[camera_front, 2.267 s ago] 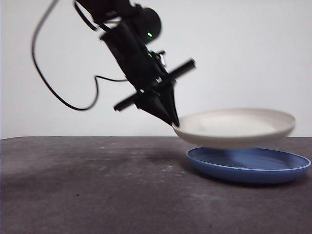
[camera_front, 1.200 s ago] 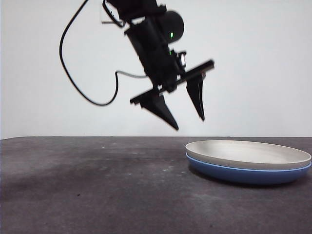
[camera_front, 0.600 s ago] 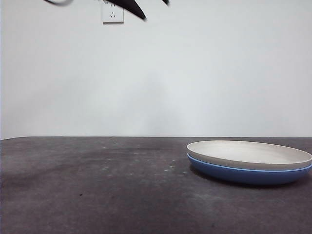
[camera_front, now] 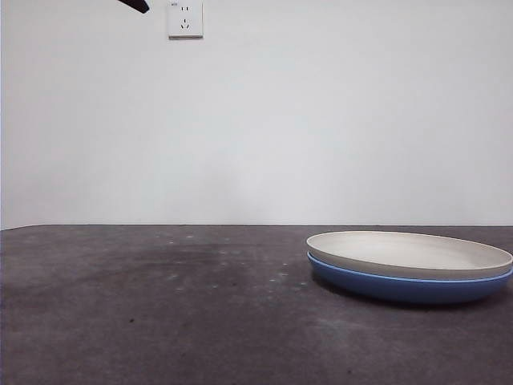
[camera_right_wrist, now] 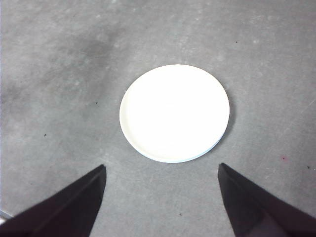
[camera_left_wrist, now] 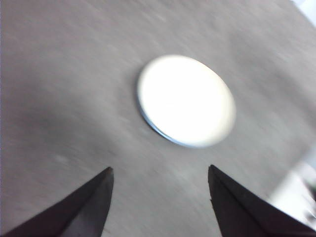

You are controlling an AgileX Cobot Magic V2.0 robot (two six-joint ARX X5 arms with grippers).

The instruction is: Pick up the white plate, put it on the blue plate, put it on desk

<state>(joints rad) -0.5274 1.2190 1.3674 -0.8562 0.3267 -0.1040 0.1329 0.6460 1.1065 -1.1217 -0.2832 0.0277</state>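
The white plate lies nested on the blue plate on the desk at the right of the front view. Only a thin blue edge shows under the white plate from above, and the same holds for the white plate in the left wrist view. My left gripper is open, high above the stack and empty. My right gripper is open too, also high over the plates with nothing between its jaws. A black jaw tip shows at the top left of the front view.
A white wall socket sits on the back wall. The dark desk stretches to the left of the plates, with pale scuffs and a darker stain.
The gripper let go of the white plate onto the blue plate, opened, then rose up and left out of the front view. Both plates now rest still.
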